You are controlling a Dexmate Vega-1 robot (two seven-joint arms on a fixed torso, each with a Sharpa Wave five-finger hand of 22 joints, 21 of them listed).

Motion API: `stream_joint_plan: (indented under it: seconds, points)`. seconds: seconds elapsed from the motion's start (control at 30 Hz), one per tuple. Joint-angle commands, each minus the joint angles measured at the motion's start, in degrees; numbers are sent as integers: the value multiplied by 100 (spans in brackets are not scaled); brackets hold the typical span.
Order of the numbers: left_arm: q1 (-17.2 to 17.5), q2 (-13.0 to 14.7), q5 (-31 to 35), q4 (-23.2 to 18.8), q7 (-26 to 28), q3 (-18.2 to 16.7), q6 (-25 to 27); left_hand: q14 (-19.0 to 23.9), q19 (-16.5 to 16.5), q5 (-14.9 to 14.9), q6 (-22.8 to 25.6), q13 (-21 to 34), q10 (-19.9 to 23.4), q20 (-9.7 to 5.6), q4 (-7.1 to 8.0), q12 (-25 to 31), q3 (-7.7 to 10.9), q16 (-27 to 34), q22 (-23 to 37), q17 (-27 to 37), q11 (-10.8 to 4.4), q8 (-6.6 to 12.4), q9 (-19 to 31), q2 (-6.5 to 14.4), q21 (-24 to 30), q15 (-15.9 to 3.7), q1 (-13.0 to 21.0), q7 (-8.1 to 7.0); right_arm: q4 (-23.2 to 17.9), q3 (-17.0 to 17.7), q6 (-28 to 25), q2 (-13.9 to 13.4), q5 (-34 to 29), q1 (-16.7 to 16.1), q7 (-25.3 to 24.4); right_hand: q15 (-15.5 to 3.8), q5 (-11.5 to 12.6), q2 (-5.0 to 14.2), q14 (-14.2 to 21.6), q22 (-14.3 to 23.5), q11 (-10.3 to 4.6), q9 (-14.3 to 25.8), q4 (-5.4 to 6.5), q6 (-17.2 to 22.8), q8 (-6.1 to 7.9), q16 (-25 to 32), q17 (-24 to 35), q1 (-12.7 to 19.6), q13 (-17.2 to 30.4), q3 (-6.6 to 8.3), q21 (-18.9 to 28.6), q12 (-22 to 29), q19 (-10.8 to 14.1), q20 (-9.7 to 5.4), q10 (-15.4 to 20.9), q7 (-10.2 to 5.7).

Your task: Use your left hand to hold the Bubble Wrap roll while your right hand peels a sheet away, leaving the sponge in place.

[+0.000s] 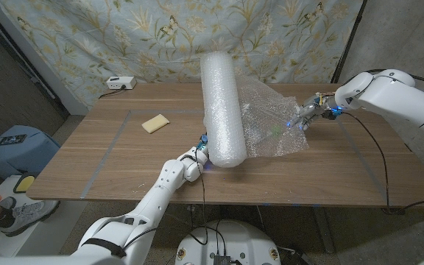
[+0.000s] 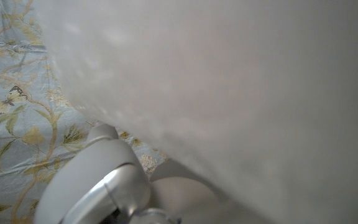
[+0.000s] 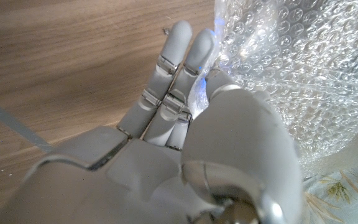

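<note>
Gripping the unlabelled Bubble Wrap roll [image 1: 223, 110], left hand [image 1: 199, 151].

My head view is evenly lit and sharp, with soft shadows on the brown wooden worktop [image 1: 124, 147]. The clear bubble-wrap roll [image 2: 241, 87] blurs to pale grey against my left wrist camera. Blue glints dot the crinkled sheet [image 3: 291, 68].

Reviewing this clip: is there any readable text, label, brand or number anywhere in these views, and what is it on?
None can be read.
Bubble wrap roll and its peeled sheet: no print visible.
Sponge: plain, no marking.
White box at the table's far edge: any marking too small to read.
Backdrop cloth: butterflies and plants, no words.
</note>
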Motion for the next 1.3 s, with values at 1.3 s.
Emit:
stream_joint_plan:
  seconds: [1.3]
  points:
    - [669,227,-686,-1132,1060,109,-57,-34,41,18,-382,10,-16,-4,-10,17,79,10,9,8,17,24,21,16,7,1,-19,-62,347,-160,58,-3,-114,202,542,-4,38,-24,105,-27,6,77,9,86,-76,-62,51,64,88,7,269,-73,-164,-136,46,21]
